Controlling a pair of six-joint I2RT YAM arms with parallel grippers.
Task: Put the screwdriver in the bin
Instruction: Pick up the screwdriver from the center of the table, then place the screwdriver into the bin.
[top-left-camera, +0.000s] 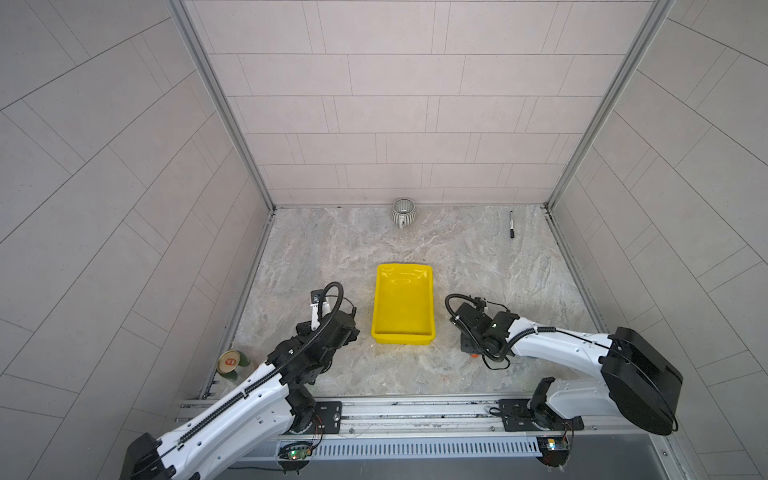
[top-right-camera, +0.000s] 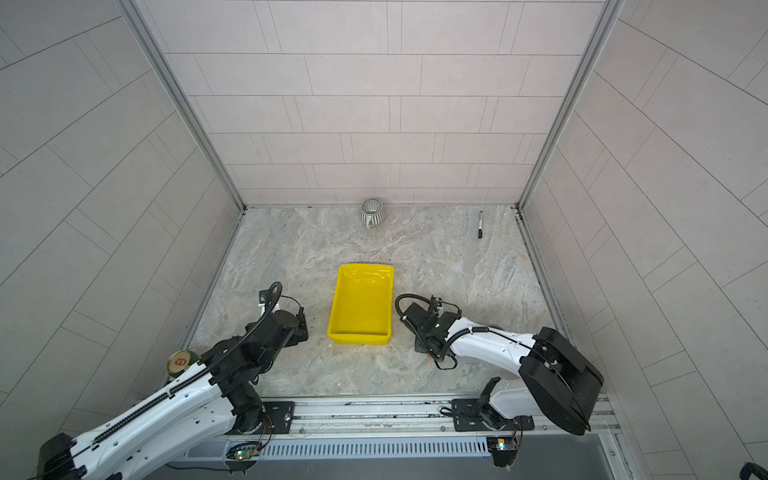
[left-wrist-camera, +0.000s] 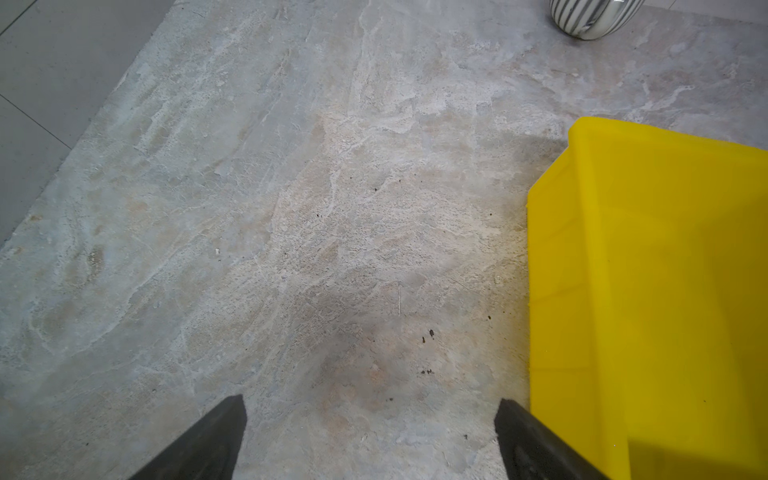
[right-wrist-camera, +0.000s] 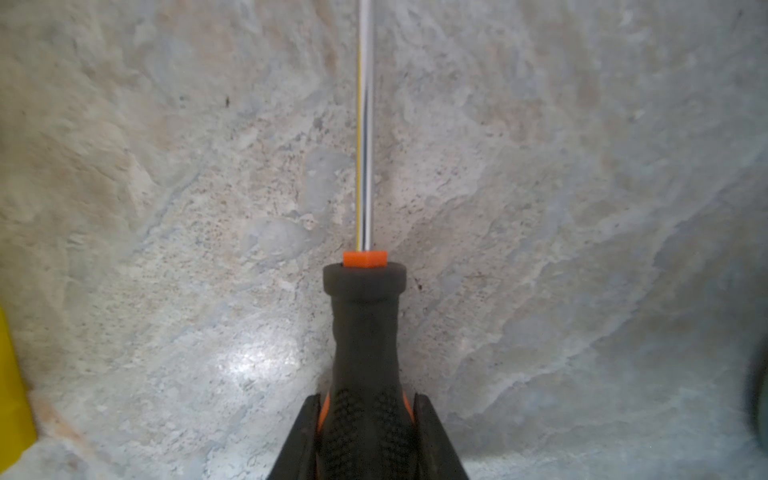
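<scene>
The screwdriver (right-wrist-camera: 365, 332) lies on the stone table just right of the bin (top-left-camera: 402, 305) — its shaft running away from the right gripper (right-wrist-camera: 367, 409), whose jaws are clamped on the black handle. The bin sits to the gripper's left; the left gripper (left-wrist-camera: 370, 419) hangs spread and empty — farther from the tool.

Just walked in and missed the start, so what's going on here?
The right gripper has its jaws shut on the handle of a screwdriver, down near the table beside the yellow bin. The shaft points straight ahead of that arm's wrist camera. The bin has nothing in it yet. The left gripper waits on the bin's other side, jaws open and holding nothing. A striped cup and a marker sit untouched by the back wall, and a can stands near the left arm.
</scene>
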